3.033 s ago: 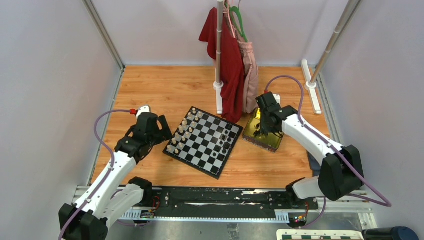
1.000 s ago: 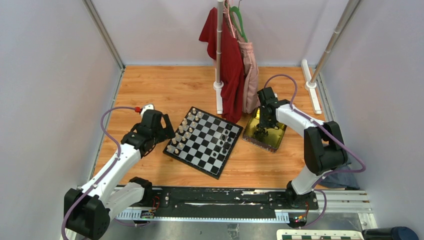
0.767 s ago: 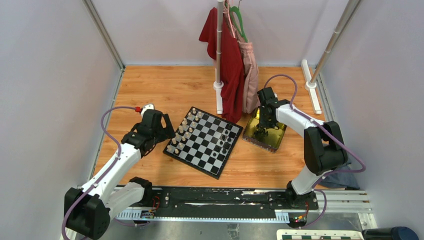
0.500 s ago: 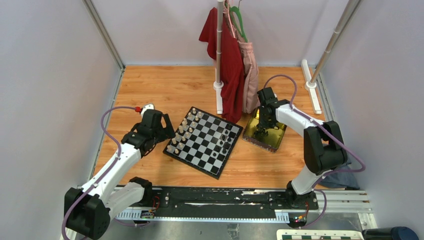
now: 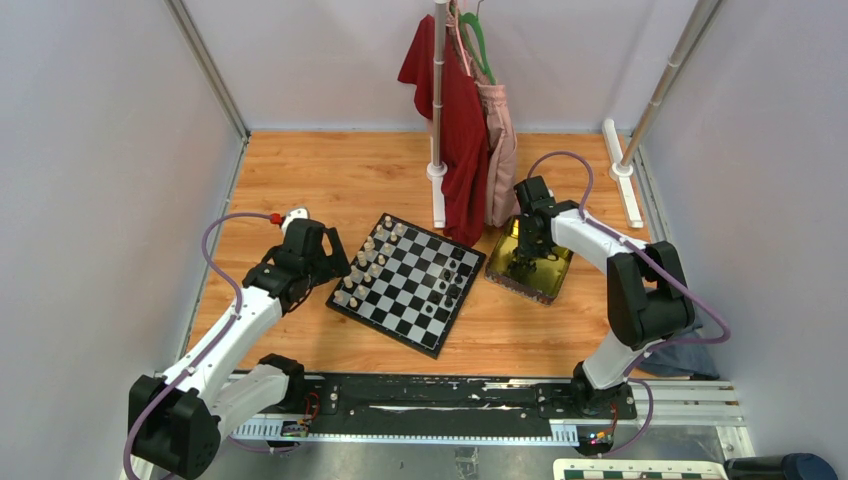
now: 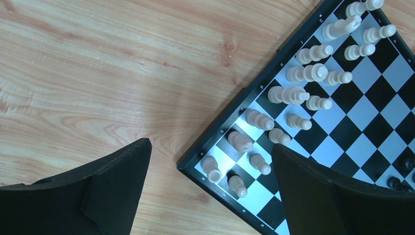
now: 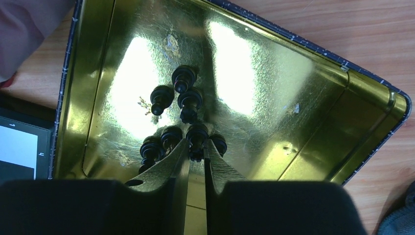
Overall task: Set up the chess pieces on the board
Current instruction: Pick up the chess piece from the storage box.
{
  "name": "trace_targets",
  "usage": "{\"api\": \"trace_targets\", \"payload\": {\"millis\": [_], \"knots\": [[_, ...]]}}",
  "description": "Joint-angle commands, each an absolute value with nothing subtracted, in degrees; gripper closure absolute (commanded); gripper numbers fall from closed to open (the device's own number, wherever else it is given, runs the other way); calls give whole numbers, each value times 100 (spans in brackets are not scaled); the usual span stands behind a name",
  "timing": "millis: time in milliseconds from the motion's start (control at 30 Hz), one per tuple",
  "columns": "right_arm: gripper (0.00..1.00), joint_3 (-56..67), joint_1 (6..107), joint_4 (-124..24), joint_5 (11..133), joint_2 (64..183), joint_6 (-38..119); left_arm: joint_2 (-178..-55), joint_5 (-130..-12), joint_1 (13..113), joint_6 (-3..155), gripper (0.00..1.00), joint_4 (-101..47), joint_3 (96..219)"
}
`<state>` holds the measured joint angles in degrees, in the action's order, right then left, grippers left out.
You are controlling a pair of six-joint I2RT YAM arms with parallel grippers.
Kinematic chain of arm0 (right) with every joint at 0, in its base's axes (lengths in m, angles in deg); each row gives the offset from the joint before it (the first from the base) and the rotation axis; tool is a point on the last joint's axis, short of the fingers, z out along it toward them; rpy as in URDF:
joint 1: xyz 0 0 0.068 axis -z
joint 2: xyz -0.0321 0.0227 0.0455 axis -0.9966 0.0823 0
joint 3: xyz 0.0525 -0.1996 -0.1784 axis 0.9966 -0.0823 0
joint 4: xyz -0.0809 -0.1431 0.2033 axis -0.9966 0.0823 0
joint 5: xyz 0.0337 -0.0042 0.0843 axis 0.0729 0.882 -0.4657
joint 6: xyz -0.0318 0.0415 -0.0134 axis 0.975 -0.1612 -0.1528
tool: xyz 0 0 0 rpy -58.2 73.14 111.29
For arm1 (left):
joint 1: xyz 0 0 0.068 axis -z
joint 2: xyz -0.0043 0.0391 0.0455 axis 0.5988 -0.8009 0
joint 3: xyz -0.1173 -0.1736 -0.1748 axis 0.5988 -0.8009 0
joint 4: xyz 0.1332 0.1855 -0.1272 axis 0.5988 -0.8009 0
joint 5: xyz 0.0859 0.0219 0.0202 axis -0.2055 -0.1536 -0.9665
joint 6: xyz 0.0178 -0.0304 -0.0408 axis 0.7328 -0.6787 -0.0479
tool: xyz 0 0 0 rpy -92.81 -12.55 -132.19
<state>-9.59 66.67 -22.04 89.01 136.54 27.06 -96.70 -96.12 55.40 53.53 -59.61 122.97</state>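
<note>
- While lowered into the shiny gold rectangular tin tray [image 7: 235, 73], pinching one tiny black piece [image 7: 197, 136] with the right gripper [image 7: 196, 147], fingers almost together around it.
- Around that piece, lying on the tray floor: several more tiny black chess pieces [image 7: 182, 90], some touching each other, two or three just beside the fingertips.
- Placed toward the right edge of the light wooden tabletop [image 5: 330, 170], this tray, just beside the right corner of the board.
- At the middle of the tabletop, turned cornerwise to the edges: square black-and-white chequered chessboard with thin black rim [image 5: 412, 300].
- Standing upright in two rows along the board side that faces the left edge: cream-white chess pieces [image 6: 298, 93].
- On the opposite board side, toward the tray: a few black pieces already standing, too small to tell which kind.
- Hanging above the board corner nearest the left edge, the left gripper [image 6: 210, 152], fingers spread wide and holding nothing, one finger over bare wood, the other over the board.
- Toward the far edge, behind board and tray: white upright stand [image 5: 438, 100] with a hanging red cloth [image 5: 462, 140] and a pink cloth [image 5: 500, 150].
</note>
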Motion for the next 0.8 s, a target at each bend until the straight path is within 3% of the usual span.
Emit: {"api": "trace_targets", "payload": {"millis": [0,133,767], "knots": [[84,-1090,6746,-2048,8884,13716,2665,-9655,-9585,5559,5407,0,-5893,12377],[99,-1101,6744,-2051,8921,13664,2663,-9617,-9602,5559,5419,0,-5915,12374],[100,-648,6719,-1686,9168,13069,2749,-9348,-9627,5559,5395,0,-6068,12351]]}}
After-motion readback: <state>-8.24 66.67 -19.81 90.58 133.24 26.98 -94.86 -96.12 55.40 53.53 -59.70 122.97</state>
